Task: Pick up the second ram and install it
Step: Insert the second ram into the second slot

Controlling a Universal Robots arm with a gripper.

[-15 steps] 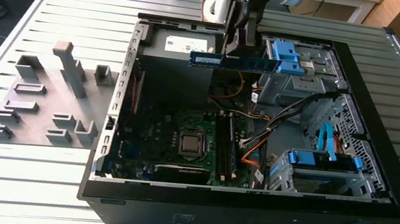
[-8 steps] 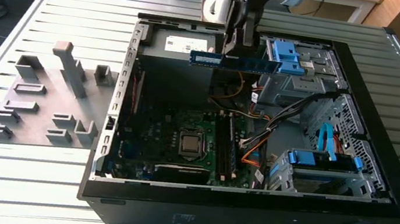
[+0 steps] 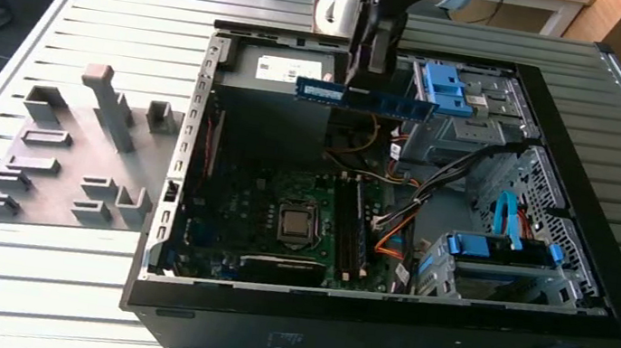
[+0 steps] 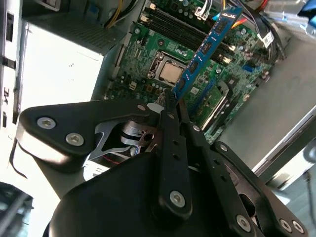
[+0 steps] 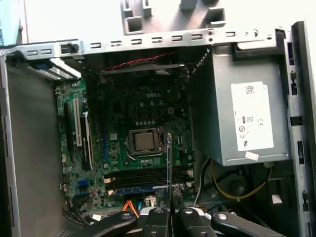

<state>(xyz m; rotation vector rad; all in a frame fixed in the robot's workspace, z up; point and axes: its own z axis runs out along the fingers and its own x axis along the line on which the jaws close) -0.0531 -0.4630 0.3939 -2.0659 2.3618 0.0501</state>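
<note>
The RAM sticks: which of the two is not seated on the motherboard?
The second ram, clamped in the end effector above the open case; the other stick is seated on the motherboard.

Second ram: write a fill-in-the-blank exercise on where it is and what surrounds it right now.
1. The tool is shut on the second ram and holds it in the air ____ the open computer case.
2. In the second wrist view, the board of the second ram is coloured ____.
3. The grey holder blocks stand on the table, on the exterior view's ____ of the case.

Missing words: above; blue; left.
</note>
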